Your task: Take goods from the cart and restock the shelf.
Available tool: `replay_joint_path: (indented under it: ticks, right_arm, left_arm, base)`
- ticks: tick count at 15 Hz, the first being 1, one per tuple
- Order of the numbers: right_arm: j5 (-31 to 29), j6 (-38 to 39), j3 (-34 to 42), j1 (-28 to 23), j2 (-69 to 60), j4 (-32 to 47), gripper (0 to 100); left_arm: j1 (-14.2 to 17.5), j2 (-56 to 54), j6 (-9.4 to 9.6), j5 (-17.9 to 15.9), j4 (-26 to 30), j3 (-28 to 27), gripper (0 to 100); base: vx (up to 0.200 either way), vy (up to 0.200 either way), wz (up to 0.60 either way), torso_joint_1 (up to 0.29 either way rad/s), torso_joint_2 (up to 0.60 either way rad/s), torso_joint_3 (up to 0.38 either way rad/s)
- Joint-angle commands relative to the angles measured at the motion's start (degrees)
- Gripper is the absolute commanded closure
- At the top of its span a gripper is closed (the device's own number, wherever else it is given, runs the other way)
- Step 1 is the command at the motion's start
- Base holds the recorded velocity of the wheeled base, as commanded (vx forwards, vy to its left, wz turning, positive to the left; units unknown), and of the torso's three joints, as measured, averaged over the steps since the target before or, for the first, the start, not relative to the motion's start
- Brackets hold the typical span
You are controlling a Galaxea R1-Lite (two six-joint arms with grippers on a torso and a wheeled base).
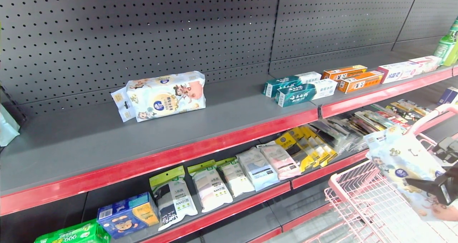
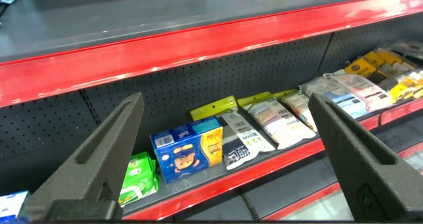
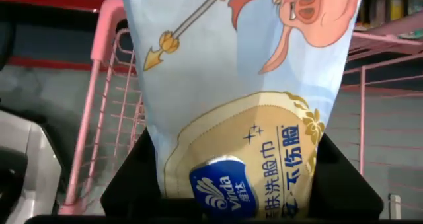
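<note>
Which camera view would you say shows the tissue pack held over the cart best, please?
The head view: most of the tissue pack shows there, held by the right tool over the pink cart. The right wrist view gives just its printed middle, close up.

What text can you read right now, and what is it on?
"不伤脸": held tissue pack, in the right gripper, beside a round blue logo.
"AAA": green-topped packs on the lower shelf.
Too small to read: toothpaste boxes, shelf tissue pack, blue box.
</note>
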Motion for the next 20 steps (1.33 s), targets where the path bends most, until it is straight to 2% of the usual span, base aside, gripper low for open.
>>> replay_joint_path:
  ticks: [1,4,7,16,20]
  right_arm:
    - [-1.6,9.7,5.9,2.1,-21.1,0.1,100]
    - [-4.7,13.7,10.7,3.3,-36.7,0.4,100]
    - [-8.5,14.2,11.5,6.5,-44.4,0.4,100]
    - [-8.5,15.6,13.4,7.4,-51.2,1.9,100]
    - [-8.6,15.4,13.7,7.4,-51.2,1.9,100]
  left_arm:
    - [0.0,0.0,-0.02,0.0,0.0,0.0,0]
    - [0.0,0.0,-0.02,0.0,0.0,0.0,0]
    - [0.0,0.0,-0.02,0.0,0.0,0.0,0]
    - [0.0,0.0,-0.02,0.0,0.0,0.0,0]
    - [0.0,0.0,-0.02,0.0,0.0,0.0,0]
  base:
    - [0.000,0.000,0.00,0.000,0.00,0.000]
    - [0.000,0.000,0.00,0.000,0.00,0.000]
    - [0.000,0.000,0.00,0.000,0.00,0.000]
    - [0.000,0.000,0.00,0.000,0.00,0.000]
    - [0.000,0.000,0.00,0.182,-0.41,-0.218]
